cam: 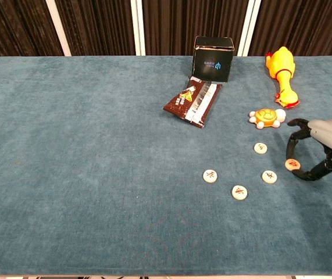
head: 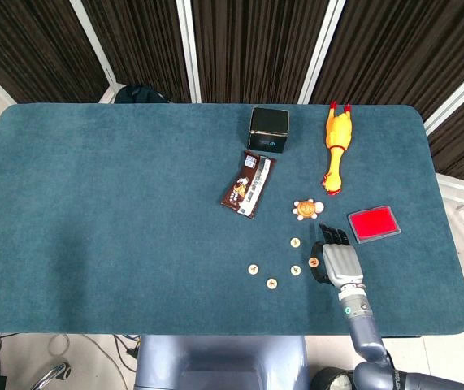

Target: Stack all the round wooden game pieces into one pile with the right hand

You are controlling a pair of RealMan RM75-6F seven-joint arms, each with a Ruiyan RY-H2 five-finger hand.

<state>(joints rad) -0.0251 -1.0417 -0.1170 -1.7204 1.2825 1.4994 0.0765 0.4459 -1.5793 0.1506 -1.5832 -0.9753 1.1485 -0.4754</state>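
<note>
Chest view: right hand (cam: 320,152) low over the blue tabletop (cam: 84,151) at the right edge, fingers (cam: 293,139) curled down around 1 round wooden piece (cam: 293,164); piece sits between fingertip and thumb, looks pinched, tho can't tell if it's lifted off the cloth or resting on it; 4 other round pieces lie loose & apart to its left: 1 near the turtle (cam: 260,148), 1 just beside the hand (cam: 269,176), 1 further fwd (cam: 239,192), 1 furthest left (cam: 210,175); none stacked yet. Head view shows same hand (head: 339,262) w/ the held piece (head: 314,262) at its left side. Left hand not seen in chest view, only a fingertip at the left edge of head view. Behind the pieces: small orange toy turtle (cam: 266,118), brown snack packet (cam: 193,101), black box (cam: 213,58), yellow rubber chicken (cam: 282,68) at far right; red flat pad (head: 374,223) just beyond the right hand, mostly hidden in chest view.
</note>
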